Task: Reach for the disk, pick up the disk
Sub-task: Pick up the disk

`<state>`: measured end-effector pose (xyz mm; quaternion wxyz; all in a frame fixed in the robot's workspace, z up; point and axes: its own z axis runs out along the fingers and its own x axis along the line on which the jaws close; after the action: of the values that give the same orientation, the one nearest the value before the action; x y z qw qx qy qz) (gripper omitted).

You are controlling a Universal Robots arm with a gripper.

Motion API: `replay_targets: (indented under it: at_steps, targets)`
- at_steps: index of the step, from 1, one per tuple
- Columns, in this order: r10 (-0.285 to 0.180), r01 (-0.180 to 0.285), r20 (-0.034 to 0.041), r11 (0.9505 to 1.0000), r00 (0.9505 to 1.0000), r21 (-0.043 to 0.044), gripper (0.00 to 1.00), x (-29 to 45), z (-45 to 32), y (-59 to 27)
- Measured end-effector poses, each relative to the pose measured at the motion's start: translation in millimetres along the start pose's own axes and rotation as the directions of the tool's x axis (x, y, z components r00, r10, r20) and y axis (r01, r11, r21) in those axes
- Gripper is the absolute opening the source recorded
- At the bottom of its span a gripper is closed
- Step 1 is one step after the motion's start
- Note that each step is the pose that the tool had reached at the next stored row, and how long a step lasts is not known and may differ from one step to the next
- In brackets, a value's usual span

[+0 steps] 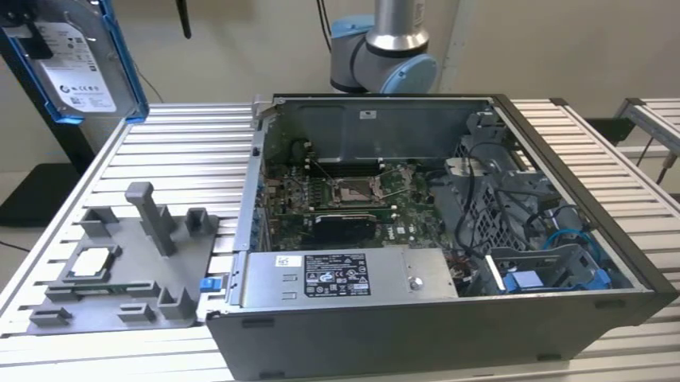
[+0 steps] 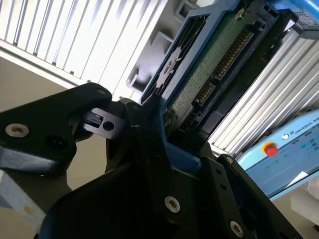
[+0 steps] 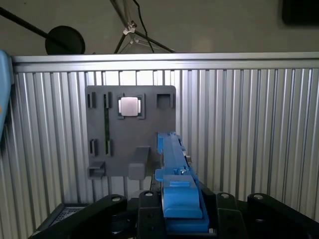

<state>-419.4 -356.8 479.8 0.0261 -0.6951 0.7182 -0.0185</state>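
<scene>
The pincer (image 3: 182, 206) is shut tight on the disk (image 3: 172, 159). Its black fingers (image 3: 149, 214) press on the two flat faces, between the blue rails (image 3: 182, 196). The rails are tough plastic, but the flat faces are what the fingers squeeze.

In the second wrist view the green board (image 2: 214, 64) on the disk's underside shows, with a black finger pushing on that side. In the exterior view the disk (image 1: 85, 72) hangs high in the air at the exterior view's left, with its white label facing out. It is well apart from the ribbed table (image 1: 181, 135).

Down on that table lies the grey tray (image 1: 186, 259) - a small square chip (image 1: 91, 263) rests in one of its pockets. Just beside the tray stands the open computer box (image 1: 425, 342).
</scene>
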Motion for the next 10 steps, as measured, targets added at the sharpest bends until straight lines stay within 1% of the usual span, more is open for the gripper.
replay_targets:
  at_steps: [10]
  targets:
    - [0.0, 0.0, 0.0, 1.0, 1.0, -0.0001, 0.0, -0.6, 1.1, -17.4]
